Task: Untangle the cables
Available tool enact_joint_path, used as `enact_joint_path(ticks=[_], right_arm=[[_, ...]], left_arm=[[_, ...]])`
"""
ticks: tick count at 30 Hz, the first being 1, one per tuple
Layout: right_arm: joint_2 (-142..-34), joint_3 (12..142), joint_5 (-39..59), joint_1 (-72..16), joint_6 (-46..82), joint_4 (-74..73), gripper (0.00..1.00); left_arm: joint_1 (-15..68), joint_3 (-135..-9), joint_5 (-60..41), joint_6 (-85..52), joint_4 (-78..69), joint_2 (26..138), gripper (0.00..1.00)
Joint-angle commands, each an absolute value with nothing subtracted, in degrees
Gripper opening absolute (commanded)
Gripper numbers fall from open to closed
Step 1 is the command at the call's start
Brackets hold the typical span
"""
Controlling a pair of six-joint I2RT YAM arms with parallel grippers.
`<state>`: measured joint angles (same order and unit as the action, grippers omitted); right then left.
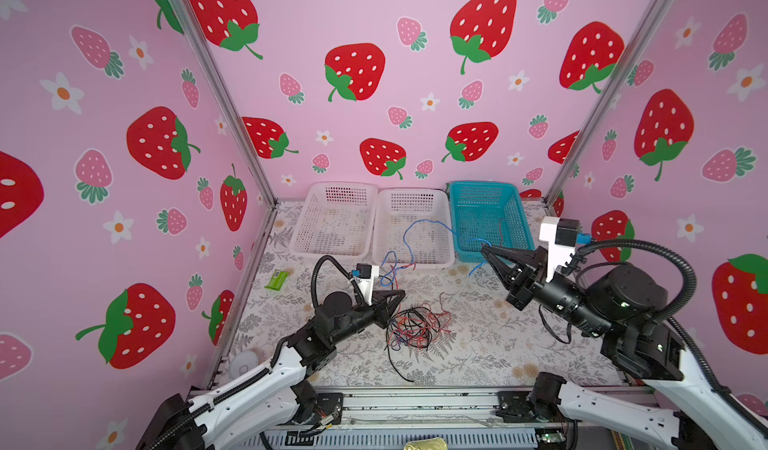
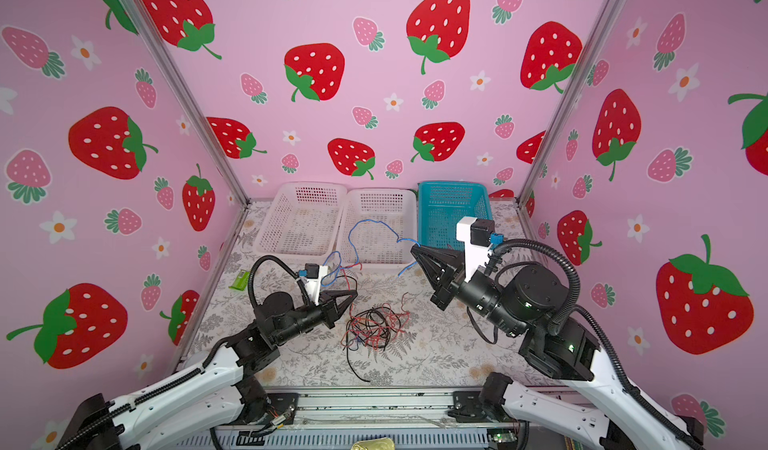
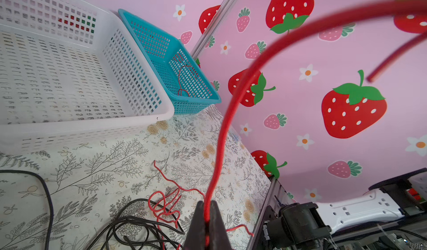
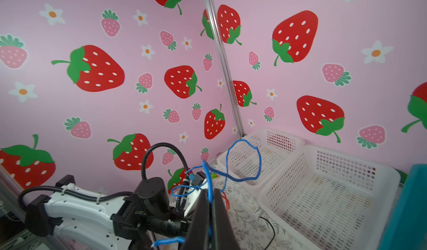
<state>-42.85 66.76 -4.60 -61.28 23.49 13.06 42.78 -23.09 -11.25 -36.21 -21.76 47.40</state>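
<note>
A tangle of black, red and blue cables (image 1: 411, 327) (image 2: 374, 327) lies on the floral table between the arms. My left gripper (image 1: 401, 293) (image 2: 355, 292) sits at the tangle's left edge, shut on a red cable (image 3: 221, 133) that rises from its jaws past the wrist camera. My right gripper (image 1: 484, 248) (image 2: 412, 247) hangs above the table by the teal basket, shut on a blue cable (image 4: 242, 161). That blue cable (image 1: 415, 227) loops over the middle white basket down towards the left wrist. The left gripper (image 3: 208, 205) and the right gripper (image 4: 209, 191) both pinch their strand between closed tips.
Three baskets stand along the back wall: a white basket (image 1: 345, 186), a second white basket (image 1: 415, 192) and a teal basket (image 1: 482, 184) holding a thin red wire (image 3: 182, 75). A green packet (image 1: 277, 279) lies at the left. A black strand (image 1: 395, 369) trails towards the front edge.
</note>
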Motion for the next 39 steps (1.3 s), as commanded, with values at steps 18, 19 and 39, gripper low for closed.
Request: enact_joint_path(ticks=[18, 19, 39], right_arm=[[-44.71, 55.72, -28.50, -61.35, 23.37, 17.17, 0.00], [-44.89, 55.72, -29.31, -61.31, 23.44, 17.64, 0.00], [-45.61, 56.11, -10.36, -57.75, 18.52, 14.43, 0.00]], left_arm=[[42.97, -28.26, -9.96, -35.26, -14.99, 40.21, 0.00], [42.99, -28.37, -9.53, -35.09, -14.43, 39.77, 0.00], [42.90, -33.29, -0.81, -32.60, 2.58, 39.87, 0.00]])
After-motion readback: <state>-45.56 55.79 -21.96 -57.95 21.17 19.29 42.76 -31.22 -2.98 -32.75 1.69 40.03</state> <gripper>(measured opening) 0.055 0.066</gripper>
